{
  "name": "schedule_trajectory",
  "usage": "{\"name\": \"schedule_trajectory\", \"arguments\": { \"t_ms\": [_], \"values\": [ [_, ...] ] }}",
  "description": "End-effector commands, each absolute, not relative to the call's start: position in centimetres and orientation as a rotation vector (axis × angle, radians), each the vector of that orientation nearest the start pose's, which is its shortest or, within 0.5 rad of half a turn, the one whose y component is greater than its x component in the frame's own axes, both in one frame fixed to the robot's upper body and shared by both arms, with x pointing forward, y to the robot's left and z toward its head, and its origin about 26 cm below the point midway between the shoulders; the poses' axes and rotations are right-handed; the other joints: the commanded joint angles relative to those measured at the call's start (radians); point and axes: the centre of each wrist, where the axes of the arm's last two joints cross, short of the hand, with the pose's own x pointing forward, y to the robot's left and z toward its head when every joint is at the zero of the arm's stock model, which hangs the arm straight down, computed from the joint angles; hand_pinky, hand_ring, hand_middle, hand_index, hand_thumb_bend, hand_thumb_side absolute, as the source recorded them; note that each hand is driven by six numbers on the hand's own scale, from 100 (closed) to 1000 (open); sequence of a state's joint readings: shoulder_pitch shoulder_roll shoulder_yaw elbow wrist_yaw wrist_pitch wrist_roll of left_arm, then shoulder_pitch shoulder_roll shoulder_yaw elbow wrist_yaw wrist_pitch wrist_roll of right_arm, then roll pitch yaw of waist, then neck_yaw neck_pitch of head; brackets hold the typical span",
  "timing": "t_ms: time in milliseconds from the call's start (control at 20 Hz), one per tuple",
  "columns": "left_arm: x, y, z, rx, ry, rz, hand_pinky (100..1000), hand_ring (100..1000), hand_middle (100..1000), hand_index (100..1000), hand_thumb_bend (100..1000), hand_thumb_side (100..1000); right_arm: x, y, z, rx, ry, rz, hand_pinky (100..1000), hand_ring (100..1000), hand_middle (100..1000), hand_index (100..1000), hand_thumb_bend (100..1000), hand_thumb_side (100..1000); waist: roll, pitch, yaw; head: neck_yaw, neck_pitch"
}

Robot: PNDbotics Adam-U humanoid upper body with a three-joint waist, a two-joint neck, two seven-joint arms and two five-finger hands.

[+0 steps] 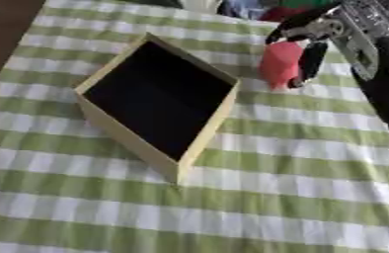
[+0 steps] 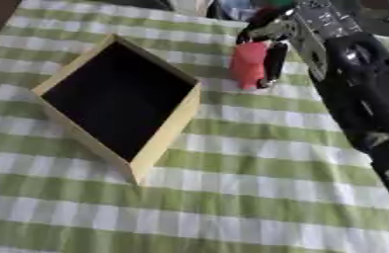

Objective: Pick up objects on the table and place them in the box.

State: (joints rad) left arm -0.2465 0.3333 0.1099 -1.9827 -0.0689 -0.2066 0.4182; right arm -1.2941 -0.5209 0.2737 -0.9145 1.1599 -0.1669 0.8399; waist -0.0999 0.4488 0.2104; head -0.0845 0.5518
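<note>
Item: box (image 1: 159,96), shallow, pale tan walls, dark interior; stands askew on the green-and-white checked tablecloth (image 1: 301,197), left of centre. Contents: nothing visible inside; the dark floor shows no object.

Item: red object (image 1: 280,63), rounded, upright or nearly so; exact kind not discernible. Position: to the right of the box and well outside its rim, near the far side of the cloth. Whether its base touches the cloth or is just lifted off it cannot be told.

Item: right hand (image 2: 271,47), black with silver parts, entering from the upper right on a dark arm. State: fingers (image 1: 312,59) curled down around the red object, one dark finger running down its right flank, the palm above it; reads as a grasp on the object.

Item: left hand. Not seen in either view.

Other matter: a heap of coloured things at the far edge, beyond the cloth; not identifiable.

Progress, as a judgement: early. Nothing is lodged in the box; the one task object in view is held but undelivered. Remaining: carry it leftward over the right wall of the box, lower it in, release. No further loose objects show on the cloth
</note>
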Motion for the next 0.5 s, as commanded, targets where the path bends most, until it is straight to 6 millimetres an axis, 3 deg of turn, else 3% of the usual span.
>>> {"name": "schedule_trajectory", "arguments": {
  "t_ms": [50, 200, 450, 500],
  "values": [
    [29.29, 29.60, 19.88, 0.530, -2.514, 0.126, 1000, 473, 472, 690, 100, 153, 48.01, -23.41, 36.98, -1.235, -0.943, 1.792, 1000, 1000, 909, 983, 403, 100, 0.005, -0.020, 0.000, -0.005, -0.009],
    [29.28, 29.61, 19.83, 0.531, -2.511, 0.123, 1000, 473, 471, 688, 100, 153, 48.02, -23.32, 36.98, -1.250, -0.971, 1.778, 996, 1000, 833, 884, 385, 100, 0.006, -0.020, 0.001, -0.004, -0.009],
    [29.27, 29.62, 19.81, 0.532, -2.510, 0.122, 1000, 473, 471, 688, 100, 153, 48.08, -23.28, 36.86, -1.260, -0.992, 1.769, 996, 1000, 833, 884, 385, 100, 0.006, -0.020, 0.001, -0.005, -0.008],
    [29.27, 29.62, 19.82, 0.531, -2.511, 0.122, 1000, 473, 470, 687, 100, 152, 47.98, -23.12, 37.14, -1.271, -1.003, 1.765, 955, 951, 626, 663, 359, 100, 0.006, -0.021, 0.000, -0.006, -0.008]
  ]
}}
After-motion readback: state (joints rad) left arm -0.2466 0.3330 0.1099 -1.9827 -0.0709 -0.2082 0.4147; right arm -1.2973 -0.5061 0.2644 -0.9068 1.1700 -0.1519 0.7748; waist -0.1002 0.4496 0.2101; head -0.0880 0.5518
